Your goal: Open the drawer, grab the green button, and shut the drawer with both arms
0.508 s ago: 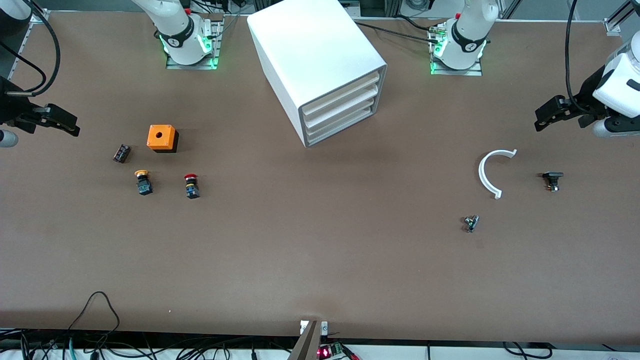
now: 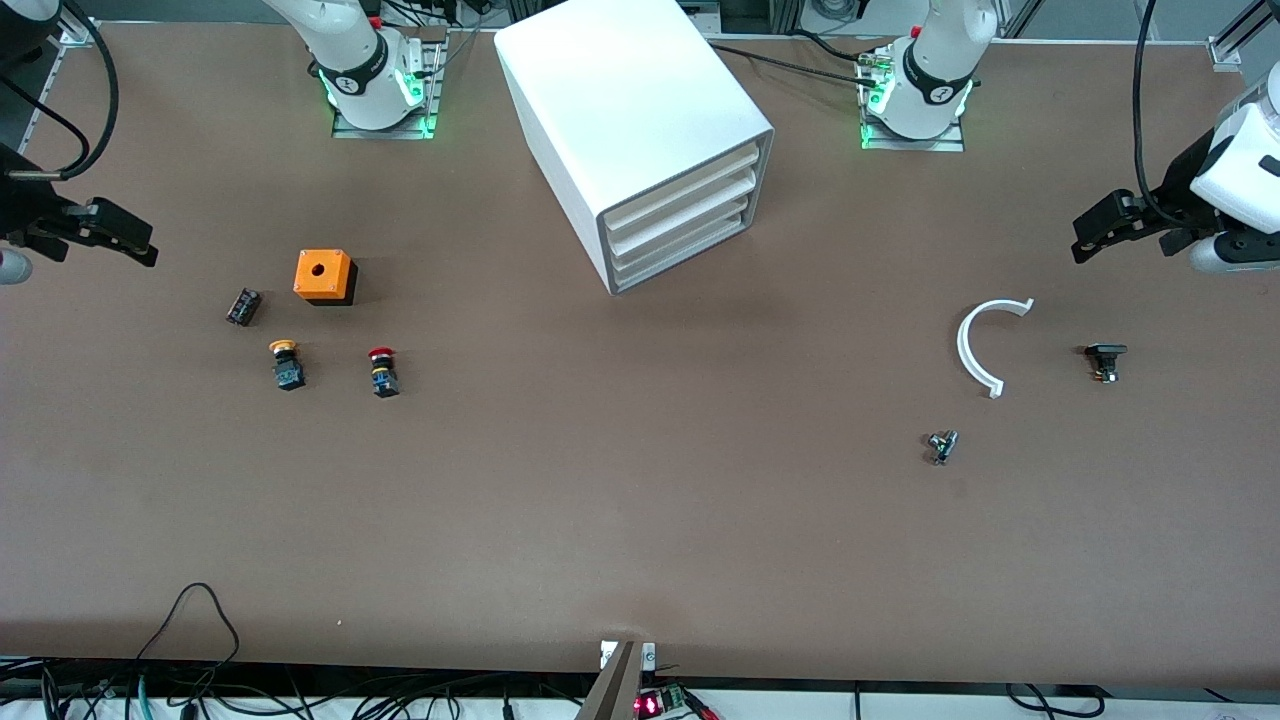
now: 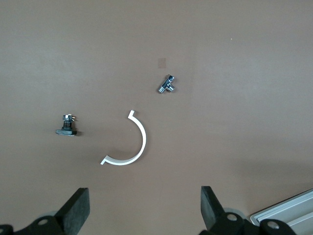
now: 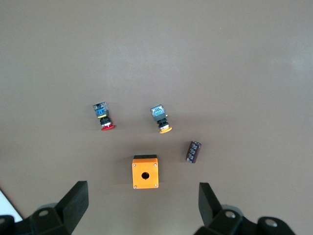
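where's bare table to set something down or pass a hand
Widest bare stretch: from the cabinet front down to the camera edge, between the red-capped button and the white arc. Crowded: around the orange box and yellow-capped button; also near the metal fitting.

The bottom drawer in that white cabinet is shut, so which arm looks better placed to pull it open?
Probably the left. The drawer fronts face the left arm's end of the table, where the left gripper hangs open. The right gripper, also open, is above the opposite end, past the cabinet's closed side.
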Robot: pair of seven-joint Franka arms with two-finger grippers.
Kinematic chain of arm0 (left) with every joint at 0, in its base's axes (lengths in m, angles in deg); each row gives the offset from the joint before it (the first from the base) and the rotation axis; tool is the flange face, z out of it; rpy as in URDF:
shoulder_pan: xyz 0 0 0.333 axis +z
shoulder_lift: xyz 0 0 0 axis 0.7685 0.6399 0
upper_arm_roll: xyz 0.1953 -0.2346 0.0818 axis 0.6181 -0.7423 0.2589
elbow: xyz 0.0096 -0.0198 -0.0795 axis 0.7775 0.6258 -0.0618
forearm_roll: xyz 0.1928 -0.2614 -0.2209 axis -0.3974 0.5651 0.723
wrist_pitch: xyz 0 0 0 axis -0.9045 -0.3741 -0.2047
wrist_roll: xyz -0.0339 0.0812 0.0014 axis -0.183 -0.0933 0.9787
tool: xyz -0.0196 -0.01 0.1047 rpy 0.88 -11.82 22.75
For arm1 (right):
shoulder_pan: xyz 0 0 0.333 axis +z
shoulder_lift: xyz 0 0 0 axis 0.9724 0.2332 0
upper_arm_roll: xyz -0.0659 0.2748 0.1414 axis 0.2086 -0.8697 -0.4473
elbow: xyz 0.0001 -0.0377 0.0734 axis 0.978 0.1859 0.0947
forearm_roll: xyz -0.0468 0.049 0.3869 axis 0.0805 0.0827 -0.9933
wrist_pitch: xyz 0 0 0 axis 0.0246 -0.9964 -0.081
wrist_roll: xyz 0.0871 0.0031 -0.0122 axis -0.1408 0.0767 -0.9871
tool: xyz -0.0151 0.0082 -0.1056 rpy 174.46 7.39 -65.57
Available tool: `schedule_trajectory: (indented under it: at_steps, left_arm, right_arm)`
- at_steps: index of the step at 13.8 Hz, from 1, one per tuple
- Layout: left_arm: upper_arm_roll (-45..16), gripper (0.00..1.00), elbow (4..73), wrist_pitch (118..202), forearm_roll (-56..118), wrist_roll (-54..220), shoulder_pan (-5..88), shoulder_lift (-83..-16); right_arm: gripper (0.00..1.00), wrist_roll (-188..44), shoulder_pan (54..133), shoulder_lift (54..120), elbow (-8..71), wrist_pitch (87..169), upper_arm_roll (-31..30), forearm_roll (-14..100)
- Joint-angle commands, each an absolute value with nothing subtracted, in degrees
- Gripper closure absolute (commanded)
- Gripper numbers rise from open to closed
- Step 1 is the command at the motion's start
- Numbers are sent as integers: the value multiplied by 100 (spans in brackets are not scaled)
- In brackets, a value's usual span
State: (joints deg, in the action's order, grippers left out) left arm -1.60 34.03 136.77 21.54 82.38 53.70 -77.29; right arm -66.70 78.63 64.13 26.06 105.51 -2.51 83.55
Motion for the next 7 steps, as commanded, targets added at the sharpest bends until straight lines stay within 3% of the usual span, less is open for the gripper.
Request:
schedule_trajectory:
  at_steps: [1, 7]
  left_arm:
    - [-204, 0, 3162, 13534, 2273, 8296, 5391, -7587]
    - [-266, 0, 2996, 13385, 2255, 8252, 5321, -7535]
  right_arm:
    - [0, -6590, 7862, 6246, 2686, 10465, -291, 8406]
    - [0, -6572, 7862, 6141, 2827, 10482, -283, 8406]
